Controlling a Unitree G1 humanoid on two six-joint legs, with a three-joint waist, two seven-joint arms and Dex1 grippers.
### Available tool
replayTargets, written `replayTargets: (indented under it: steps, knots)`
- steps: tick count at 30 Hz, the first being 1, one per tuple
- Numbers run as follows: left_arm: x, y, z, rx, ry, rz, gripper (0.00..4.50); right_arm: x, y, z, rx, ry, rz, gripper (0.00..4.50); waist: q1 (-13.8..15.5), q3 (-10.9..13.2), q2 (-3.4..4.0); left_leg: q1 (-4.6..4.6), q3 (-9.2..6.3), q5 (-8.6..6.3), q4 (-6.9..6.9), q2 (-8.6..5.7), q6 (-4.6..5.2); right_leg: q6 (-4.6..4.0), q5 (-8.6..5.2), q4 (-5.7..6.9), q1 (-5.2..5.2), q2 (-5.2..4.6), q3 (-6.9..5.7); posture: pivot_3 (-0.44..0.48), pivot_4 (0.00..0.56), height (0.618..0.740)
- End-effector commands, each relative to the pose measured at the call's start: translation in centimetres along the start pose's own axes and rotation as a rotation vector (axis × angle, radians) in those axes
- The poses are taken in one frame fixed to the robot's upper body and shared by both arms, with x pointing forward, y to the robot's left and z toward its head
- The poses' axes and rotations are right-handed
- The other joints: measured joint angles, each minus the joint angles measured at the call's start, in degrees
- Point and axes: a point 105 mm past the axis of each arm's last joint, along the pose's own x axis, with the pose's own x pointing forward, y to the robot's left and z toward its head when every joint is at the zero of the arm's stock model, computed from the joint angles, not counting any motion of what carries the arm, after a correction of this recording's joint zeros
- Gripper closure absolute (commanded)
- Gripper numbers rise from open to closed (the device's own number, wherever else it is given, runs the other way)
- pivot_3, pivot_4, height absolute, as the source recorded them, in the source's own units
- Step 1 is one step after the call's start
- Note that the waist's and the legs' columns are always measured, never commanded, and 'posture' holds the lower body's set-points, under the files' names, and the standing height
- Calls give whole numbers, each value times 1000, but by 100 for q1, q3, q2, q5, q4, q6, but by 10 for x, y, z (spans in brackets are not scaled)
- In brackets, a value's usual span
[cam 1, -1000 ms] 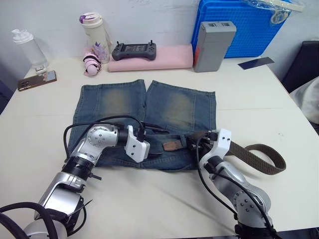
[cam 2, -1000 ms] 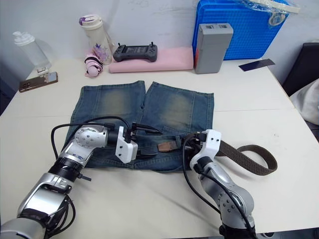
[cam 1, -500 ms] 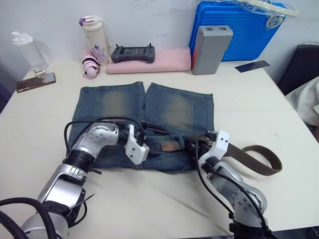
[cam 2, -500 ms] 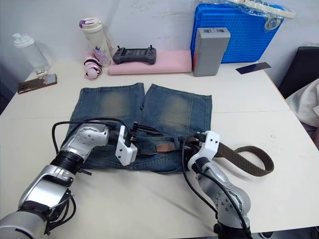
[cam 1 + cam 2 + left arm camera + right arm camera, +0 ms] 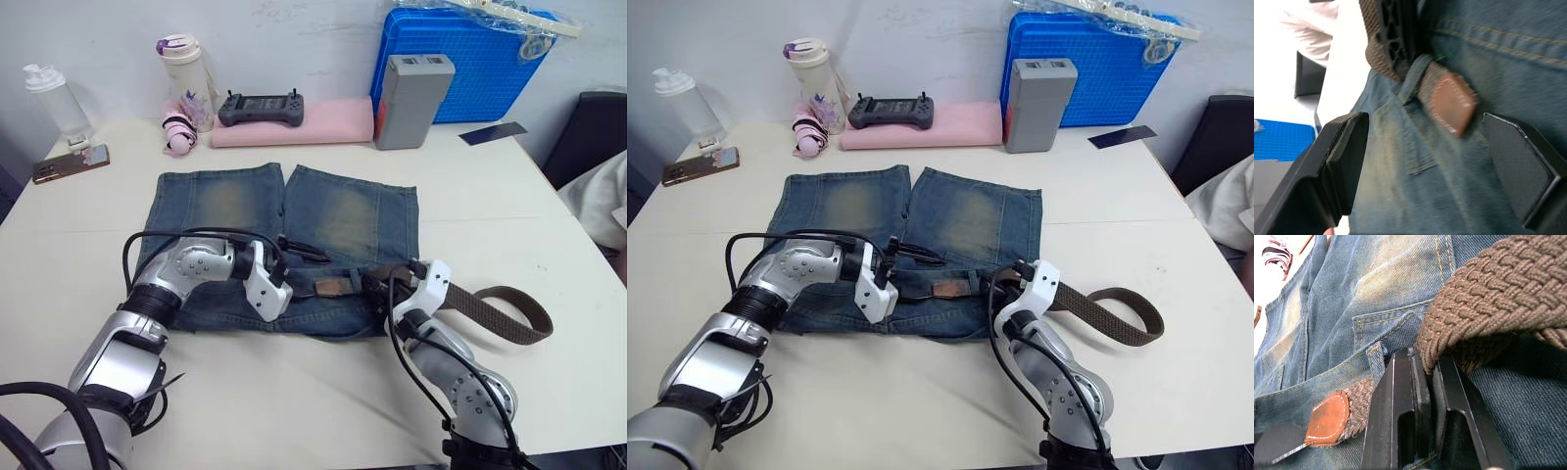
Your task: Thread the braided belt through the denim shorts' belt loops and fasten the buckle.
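Observation:
The denim shorts [image 5: 225, 201] lie flat on the white table, waistband toward me. The braided belt [image 5: 509, 313] curls in a loop off to the right, then runs left along the waistband and under a belt loop [image 5: 1376, 355]. Its tan leather tip [image 5: 338, 286] rests on the denim just past that loop. My right gripper [image 5: 377, 281] is shut on the belt at the right of the waistband, the weave pinched between its fingers [image 5: 1400, 396]. My left gripper [image 5: 306, 274] is open, and the tan tip [image 5: 1452, 100] lies between its spread fingers. The buckle is out of view.
Along the back edge stand a clear bottle [image 5: 57, 98], a white tumbler [image 5: 184, 73], a handheld controller [image 5: 260, 106] on a pink pad [image 5: 323, 122], a grey box [image 5: 409, 88] and a blue crate [image 5: 490, 54]. A phone [image 5: 71, 162] lies at the far left.
The head view has shifted a little. The grippers, belt and shorts hold their places.

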Motion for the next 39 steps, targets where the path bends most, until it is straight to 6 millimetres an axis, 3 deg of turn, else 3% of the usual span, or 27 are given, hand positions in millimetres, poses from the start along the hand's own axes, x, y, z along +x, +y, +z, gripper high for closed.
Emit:
replayTargets:
  steps: [1, 8, 11, 18, 30, 31, 35, 39]
  knots:
    - [2, 10, 2, 29, -11, 37, 457, 0, -24, -49, -5, 209, -109, 4500, -3, -1, -1, 1, 0, 0, 0, 0, 0, 0, 0, 0, 0, 0, 0, 0, 150, 661]
    - [5, 12, 4, 38, -15, 59, 457, 0, -25, -48, -11, 206, -112, 4500, -13, -2, -3, 1, -2, 0, 0, 0, 0, 0, 0, 2, 0, 0, -1, 0, 150, 661]
    - [6, 12, 6, 41, -21, 65, 1259, 0, -25, -48, -13, 205, -112, 4500, -14, -4, -4, 1, -2, 0, 0, 0, 0, 0, 0, 2, 0, 0, -1, 0, 150, 661]
    - [8, 11, 8, 51, -30, 54, 4470, 0, -25, -47, -18, 206, -109, 4500, -16, -6, -3, 1, -2, 0, 0, 0, 0, 0, 0, 2, 0, 0, -1, 0, 150, 661]
    - [13, 3, 10, 64, -36, 8, 4470, -2, -22, -43, -30, 193, -92, 4500, 16, -12, -3, 2, -8, -1, 0, -2, 1, 0, 0, 1, 3, -1, -4, 0, 150, 661]
    - [13, 2, 10, 64, -35, 6, 4500, -2, -22, -41, -30, 187, -90, 3682, 18, -12, -3, 2, -8, -1, 0, -2, 1, 0, 0, 1, 3, -1, -4, 0, 150, 661]
    - [13, 2, 9, 62, -31, 6, 4500, -3, -19, -34, -25, 153, -77, 2171, 23, -16, -2, 2, -11, -1, 0, -3, 1, 0, 0, -1, 7, -3, -6, 0, 150, 661]
    - [13, 2, 9, 55, -28, 14, 4500, -18, -6, -8, -34, 73, 3, 557, 31, -15, 0, 2, -14, -2, 1, -6, 2, 0, 0, -3, 9, -4, -8, 0, 150, 661]
